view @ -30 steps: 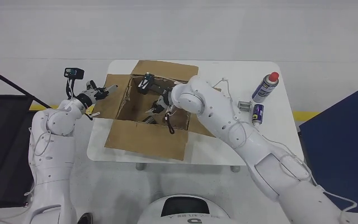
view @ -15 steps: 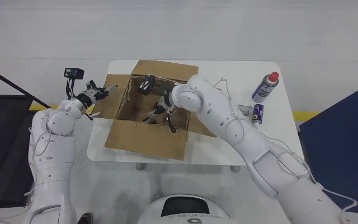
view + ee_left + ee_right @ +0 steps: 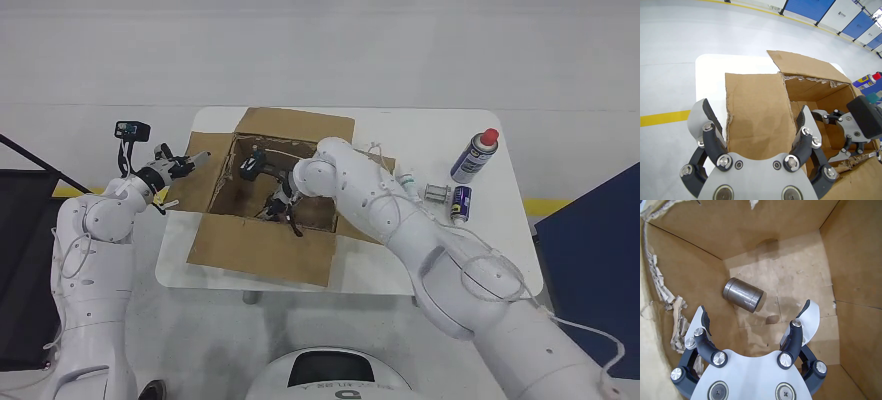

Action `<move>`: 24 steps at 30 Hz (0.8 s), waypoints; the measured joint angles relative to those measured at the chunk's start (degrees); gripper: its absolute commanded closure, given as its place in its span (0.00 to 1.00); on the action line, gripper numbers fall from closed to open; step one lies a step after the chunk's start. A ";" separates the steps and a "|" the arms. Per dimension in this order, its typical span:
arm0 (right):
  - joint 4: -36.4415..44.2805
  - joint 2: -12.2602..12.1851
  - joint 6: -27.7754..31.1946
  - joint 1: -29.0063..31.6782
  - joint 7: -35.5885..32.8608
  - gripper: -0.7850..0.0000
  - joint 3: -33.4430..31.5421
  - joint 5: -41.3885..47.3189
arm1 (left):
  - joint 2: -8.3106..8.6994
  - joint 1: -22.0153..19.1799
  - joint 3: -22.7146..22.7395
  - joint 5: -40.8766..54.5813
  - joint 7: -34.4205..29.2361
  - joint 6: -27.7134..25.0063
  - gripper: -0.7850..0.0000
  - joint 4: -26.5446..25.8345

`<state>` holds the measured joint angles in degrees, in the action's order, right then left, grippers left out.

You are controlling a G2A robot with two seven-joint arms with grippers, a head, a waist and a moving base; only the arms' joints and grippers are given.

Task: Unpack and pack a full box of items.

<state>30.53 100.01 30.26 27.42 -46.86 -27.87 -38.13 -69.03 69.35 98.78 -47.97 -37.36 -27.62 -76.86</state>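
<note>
The open cardboard box [image 3: 262, 250] sits at the table's left half with its flaps spread. My right gripper [image 3: 757, 309] hangs inside the box, open and holding nothing. Just beyond its fingertips a steel cylinder [image 3: 743, 295] lies on its side on the box floor [image 3: 791, 275], near a wall. From above, the right gripper [image 3: 273, 207] is low in the box's front part. My left gripper [image 3: 754, 108] is open and holds nothing above the box's left flap [image 3: 753, 91]; from above the left gripper [image 3: 198, 158] sits at the flap's outer edge. The right gripper [image 3: 831, 132] is visible inside the box.
On the table right of the box stand a blue spray can with a red cap [image 3: 474, 155], a small blue can [image 3: 460, 202] and a small metal cylinder [image 3: 436, 190]. Torn cardboard [image 3: 677, 321] lines one box edge. The white table [image 3: 430, 260] has bare room at the front right.
The right arm has moved lower in the box, bringing its gripper down near the middle. The left arm has kept still.
</note>
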 measured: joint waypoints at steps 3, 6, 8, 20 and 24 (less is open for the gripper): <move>-3.79 2.18 1.17 -0.66 0.82 0.00 1.43 0.15 | 0.00 0.00 0.00 0.00 0.00 0.00 0.00 0.00; -7.10 4.07 2.31 -1.32 2.01 0.03 2.47 -0.06 | 0.00 0.00 0.00 0.00 0.00 0.00 0.00 0.00; -8.79 5.09 2.79 -1.65 2.86 0.05 3.03 -0.50 | 0.00 0.00 0.00 0.00 0.00 0.00 0.00 0.00; -17.20 9.56 4.28 -3.54 4.41 0.22 4.05 -1.14 | 0.00 0.00 0.00 0.00 0.00 0.00 0.00 0.00; -17.91 9.86 3.99 -3.73 4.16 0.22 4.04 -1.14 | 0.00 0.00 0.00 0.00 0.00 0.00 0.00 0.00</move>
<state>12.63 109.86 34.25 23.70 -42.70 -23.83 -39.27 -69.03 69.35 98.78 -47.97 -37.36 -27.62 -76.86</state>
